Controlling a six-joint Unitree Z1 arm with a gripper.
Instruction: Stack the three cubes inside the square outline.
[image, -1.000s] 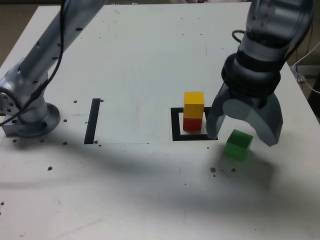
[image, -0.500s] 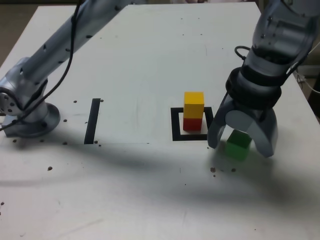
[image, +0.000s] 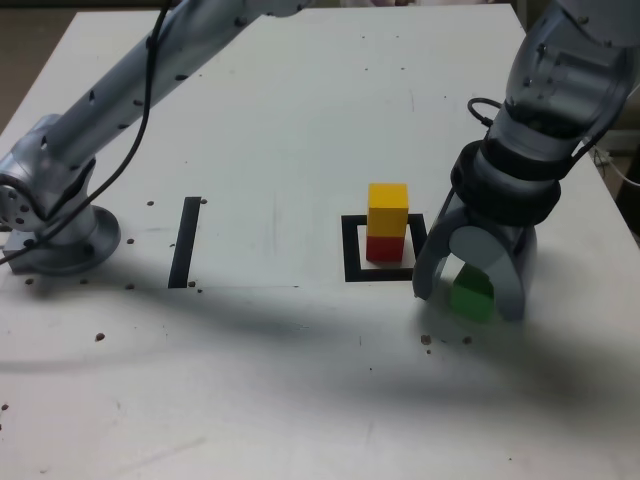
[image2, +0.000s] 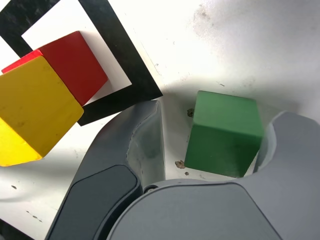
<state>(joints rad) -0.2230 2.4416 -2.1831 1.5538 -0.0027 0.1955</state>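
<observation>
Nearest table (image: 300, 400): bare white surface with dark specks and the arm's shadow; nothing of the task here.
Green cube (image: 472, 293): resting on the table just outside the square outline, on the exterior view's right of it; not yet lifted, not yet stacked.
Gripper (image: 468, 292): lowered over the green cube, jaws partly parted and straddling it. In the wrist view (image2: 210, 145), one jaw at or nearly at the cube's side, a visible gap between the cube and the other jaw. No firm grip to be seen; whether already clamped, cannot tell.
Square outline (image: 351, 250): black tape frame, white centre, holding the stack; near corner just beside one jaw in the wrist view.
Red cube (image: 385, 247): inside the outline, flat on the white centre, bottom of the stack.
Yellow cube (image: 388, 209): on top of the red one, slightly turned against it in the wrist view, otherwise seated square enough.
Tape strip (image: 185, 242): straight black strip well apart, toward the exterior view's left; no part in the task.
Arm base (image: 55, 215): farther on the exterior view's left.
Done: two of three cubes stacked inside the frame.
Left: closing on the green cube, lifting, setting it on the yellow one. By judgement, roughly two thirds through.
</observation>
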